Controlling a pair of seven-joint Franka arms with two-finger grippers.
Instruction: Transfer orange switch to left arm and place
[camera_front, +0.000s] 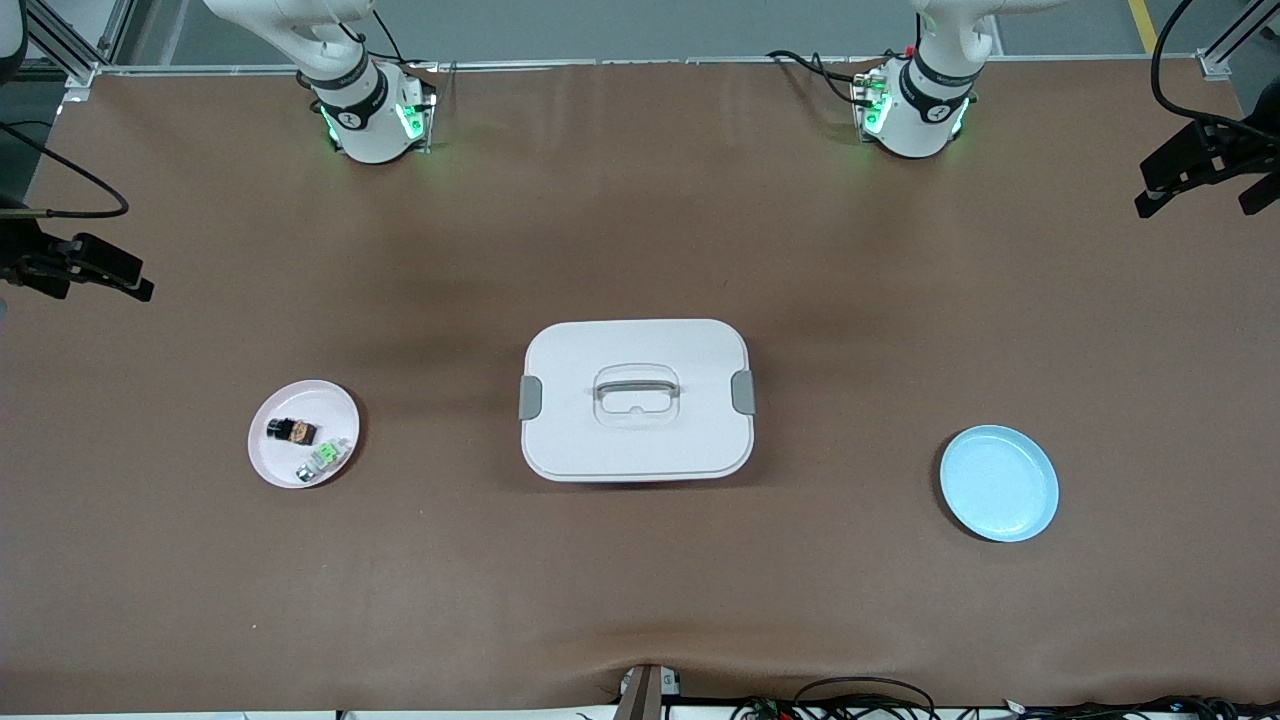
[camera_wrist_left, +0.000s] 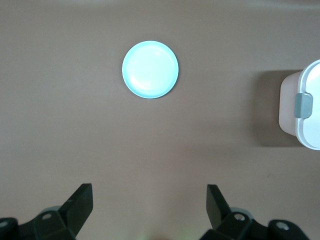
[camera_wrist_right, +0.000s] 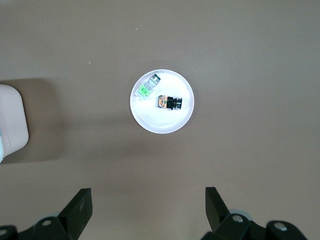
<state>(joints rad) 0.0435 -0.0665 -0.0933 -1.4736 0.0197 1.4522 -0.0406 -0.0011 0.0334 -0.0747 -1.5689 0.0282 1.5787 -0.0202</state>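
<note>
The orange switch (camera_front: 291, 431) lies on a pink plate (camera_front: 262, 455) toward the right arm's end of the table, beside a small green-and-clear component (camera_front: 325, 457). The right wrist view shows the switch (camera_wrist_right: 170, 102) on that plate (camera_wrist_right: 160, 122) from high above, with my right gripper (camera_wrist_right: 148, 192) open and empty. My left gripper (camera_wrist_left: 148, 188) is open and empty, high over bare table near the blue plate (camera_wrist_left: 150, 69). The white box (camera_front: 600, 440) stands at the table's middle. The arm bases (camera_front: 365, 110) (camera_front: 915, 105) and both grippers show in the front view.
The empty blue plate (camera_front: 999, 483) sits toward the left arm's end. The box's edge shows in both wrist views (camera_wrist_left: 310, 130) (camera_wrist_right: 12, 120). My black grippers hang over both table ends. Cables lie along the front edge.
</note>
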